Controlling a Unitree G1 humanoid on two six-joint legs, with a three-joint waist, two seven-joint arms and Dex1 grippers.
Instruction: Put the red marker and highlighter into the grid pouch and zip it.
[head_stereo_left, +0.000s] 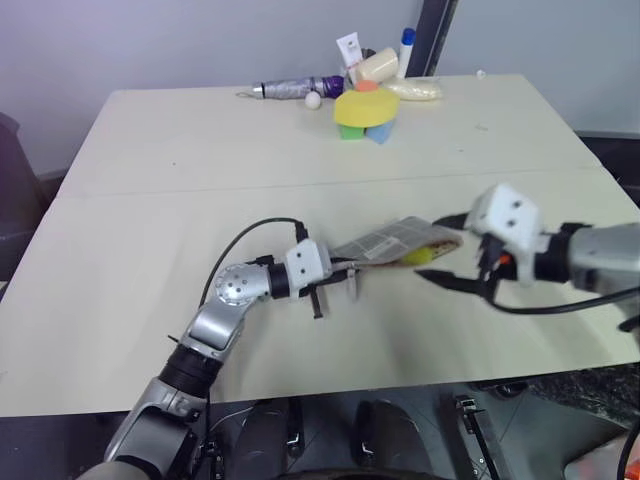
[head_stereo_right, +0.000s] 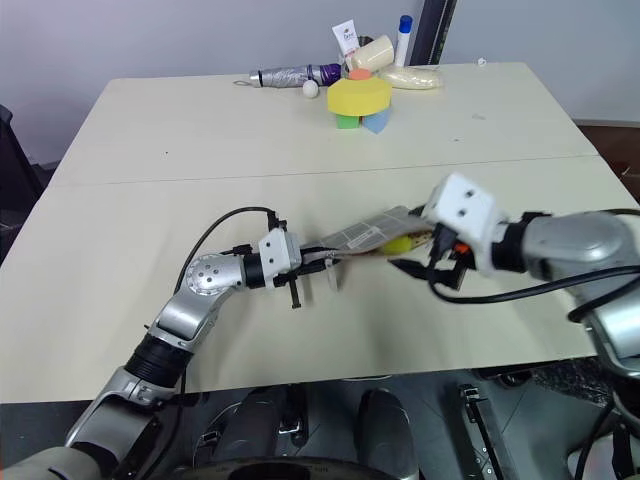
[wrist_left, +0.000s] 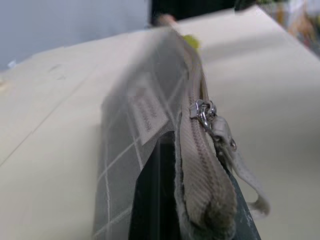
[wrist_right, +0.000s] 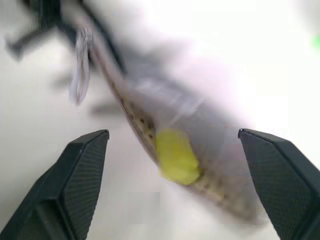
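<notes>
My left pincer (head_stereo_left: 335, 285) is clamped on one end of the grid pouch (head_stereo_left: 395, 241) and holds it above the table (head_stereo_left: 150, 240). My right pincer (wrist_right: 175, 180) stands with its fingers wide apart, just at the other end, where the highlighter (wrist_right: 176, 156) sticks out. Farther behind, a yellow block (head_stereo_left: 365, 108) lies.

Grid pouch (head_stereo_right: 375, 238) hanging between left gripper (head_stereo_right: 322, 262) and right gripper (head_stereo_right: 425, 272), highlighter (wrist_right: 176, 156) sticking out of its right end, sponge block (head_stereo_right: 359, 97) lying far behind
</notes>
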